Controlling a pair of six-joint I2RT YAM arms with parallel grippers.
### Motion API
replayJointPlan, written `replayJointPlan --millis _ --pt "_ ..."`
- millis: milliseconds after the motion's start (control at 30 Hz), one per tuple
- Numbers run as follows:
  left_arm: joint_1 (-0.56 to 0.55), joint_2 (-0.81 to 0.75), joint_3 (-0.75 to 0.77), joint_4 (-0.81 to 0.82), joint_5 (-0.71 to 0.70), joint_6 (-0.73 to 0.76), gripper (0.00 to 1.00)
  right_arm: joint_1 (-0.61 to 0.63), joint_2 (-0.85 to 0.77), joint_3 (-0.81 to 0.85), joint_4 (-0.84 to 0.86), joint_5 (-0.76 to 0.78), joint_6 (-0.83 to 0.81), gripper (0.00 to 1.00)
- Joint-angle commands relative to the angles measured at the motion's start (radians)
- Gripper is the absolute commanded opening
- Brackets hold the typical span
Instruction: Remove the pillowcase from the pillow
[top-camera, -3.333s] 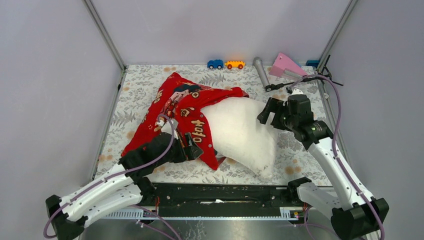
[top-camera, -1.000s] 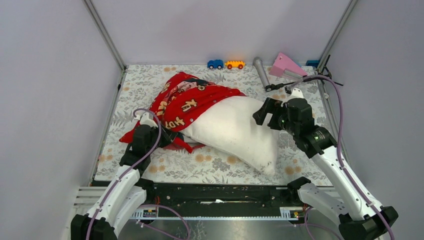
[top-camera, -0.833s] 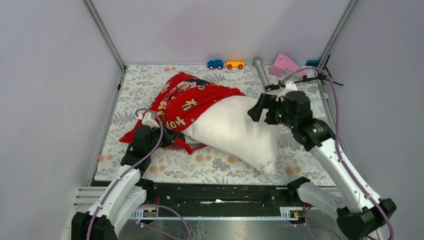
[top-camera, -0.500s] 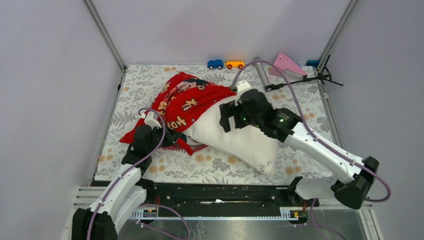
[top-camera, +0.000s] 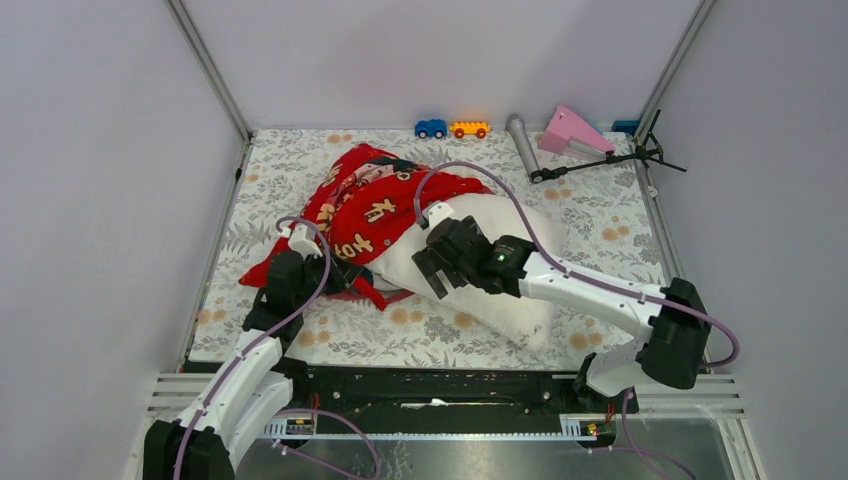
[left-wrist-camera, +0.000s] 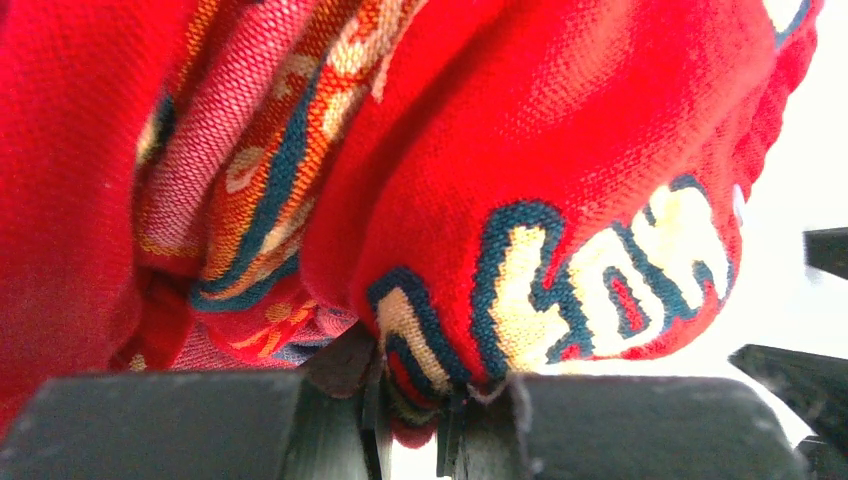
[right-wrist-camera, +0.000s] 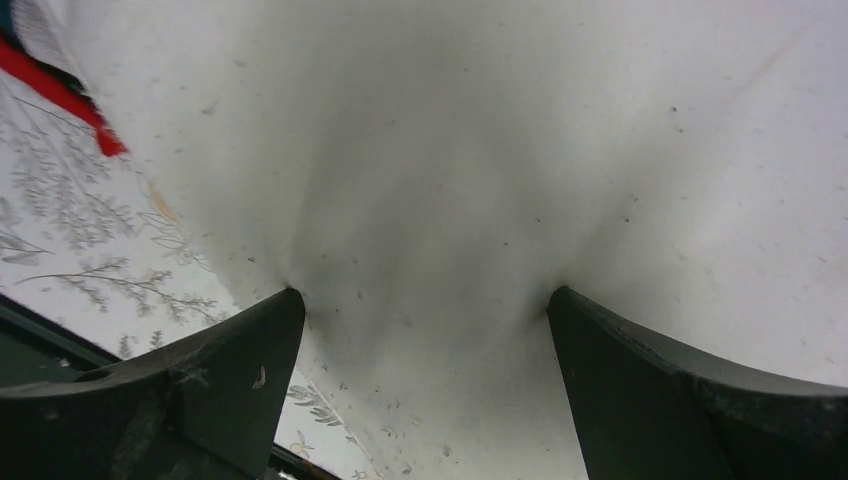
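The red pillowcase (top-camera: 365, 205) is bunched over the left end of the white pillow (top-camera: 510, 310), whose right part lies bare. My left gripper (top-camera: 345, 277) is shut on a fold of the pillowcase (left-wrist-camera: 480, 200) at its near left hem; the fabric is pinched between the jaws of the left gripper (left-wrist-camera: 415, 410). My right gripper (top-camera: 435, 272) reaches across the bare pillow near the edge of the pillowcase. In the right wrist view it (right-wrist-camera: 425, 300) stands open, with both fingertips (right-wrist-camera: 285, 305) denting the white pillow (right-wrist-camera: 450, 150).
A grey floral cloth (top-camera: 290, 165) covers the table. Along the back edge are a blue toy car (top-camera: 431, 128), an orange toy car (top-camera: 469, 129), a grey cylinder (top-camera: 521, 145), a pink object (top-camera: 570, 130) and a black stand (top-camera: 600, 162). Walls close in left and right.
My right arm swung left from the pillow's right end across it and came down on the pillow near the pillowcase. The left gripper moved left and down a little, and closed on the fabric.
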Motion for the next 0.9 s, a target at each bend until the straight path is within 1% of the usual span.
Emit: replayJointPlan --millis 0,33,67,100,133,167,200,233,267,300,367,433,500,567,600,767,867 --pt "0.004 -0.011 0.006 0.066 -0.020 0.006 0.00 0.005 0.058 -0.078 -0.031 0.082 0.005 1.00" --pt "0.004 -0.010 0.006 0.065 -0.028 0.004 0.00 0.006 0.066 -0.092 -0.030 0.101 0.014 1.00" --pt "0.004 -0.008 0.007 0.061 -0.036 0.000 0.00 0.005 0.071 -0.102 -0.031 0.128 0.028 0.95" --pt "0.004 -0.007 0.008 0.057 -0.047 -0.005 0.00 0.005 0.070 -0.110 -0.031 0.155 0.041 0.86" --pt "0.004 -0.006 0.007 0.051 -0.059 -0.010 0.00 0.005 0.063 -0.118 -0.029 0.191 0.055 0.73" --pt "0.004 -0.004 0.009 0.047 -0.073 -0.017 0.00 0.005 0.048 -0.127 -0.024 0.229 0.071 0.56" --pt "0.004 -0.001 0.008 0.041 -0.086 -0.027 0.00 0.005 0.025 -0.143 -0.016 0.269 0.087 0.31" --pt "0.004 0.002 0.009 0.036 -0.103 -0.034 0.00 0.003 -0.006 -0.155 -0.007 0.321 0.107 0.16" --pt "0.004 0.005 0.009 0.030 -0.121 -0.041 0.00 -0.001 -0.042 -0.166 0.000 0.371 0.128 0.07" --pt "0.004 0.006 0.009 0.022 -0.138 -0.049 0.00 -0.013 -0.085 -0.179 0.007 0.407 0.147 0.01" --pt "0.004 0.008 0.017 -0.003 -0.191 -0.065 0.00 -0.070 -0.188 -0.211 0.028 0.425 0.179 0.00" --pt "0.006 0.005 0.030 -0.057 -0.279 -0.088 0.00 -0.162 -0.323 -0.256 0.072 0.365 0.190 0.00" --pt "0.006 -0.008 0.040 -0.099 -0.355 -0.111 0.00 -0.280 -0.454 -0.302 0.116 0.315 0.193 0.00" --pt "0.007 -0.024 0.044 -0.130 -0.411 -0.136 0.00 -0.353 -0.567 -0.329 0.133 0.312 0.199 0.00" --pt "0.007 -0.035 0.043 -0.139 -0.430 -0.146 0.00 -0.379 -0.590 -0.334 0.132 0.323 0.207 0.00" --pt "0.007 -0.085 0.032 -0.180 -0.515 -0.208 0.00 -0.410 -0.686 -0.362 0.127 0.391 0.276 0.00" --pt "0.009 -0.121 0.024 -0.233 -0.613 -0.266 0.00 -0.411 -0.722 -0.378 0.128 0.418 0.302 0.00"
